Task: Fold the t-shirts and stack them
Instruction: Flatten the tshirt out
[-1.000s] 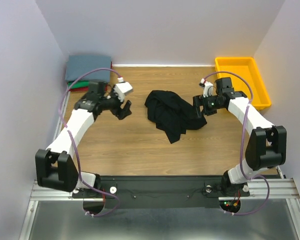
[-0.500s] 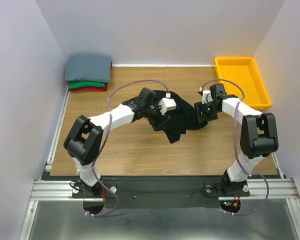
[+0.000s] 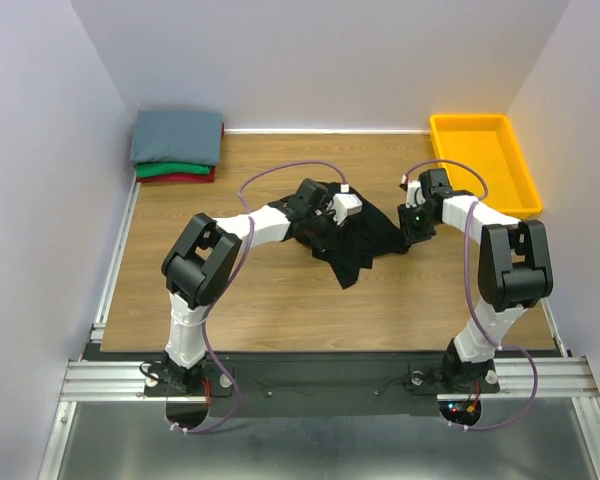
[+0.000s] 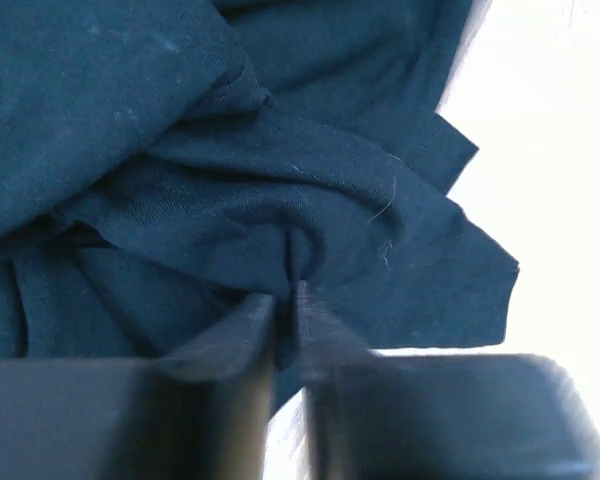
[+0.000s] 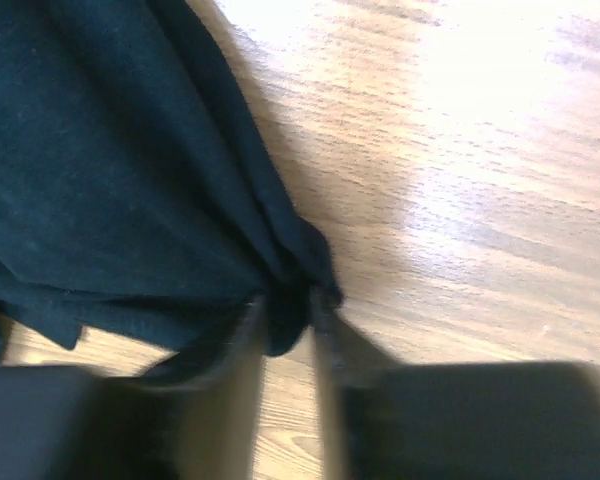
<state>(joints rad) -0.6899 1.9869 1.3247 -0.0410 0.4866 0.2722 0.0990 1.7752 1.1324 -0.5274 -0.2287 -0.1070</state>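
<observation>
On the wooden table (image 3: 230,290), the black t-shirt (image 3: 355,250) lies crumpled near the middle, with both arms reaching in to it from either side. The left gripper (image 4: 285,300) has its fingers pressed almost together on a raised fold of the dark cloth, on the shirt's left part. The right gripper (image 5: 288,312) pinches a small bunch of the shirt's right edge, just above the bare wood. Farther back, in the far left corner, the folded t-shirts (image 3: 177,140) sit stacked, grey-blue on top, green beneath, red at the bottom. The yellow bin (image 3: 480,160) stands in the far right corner, well apart from the black shirt.
</observation>
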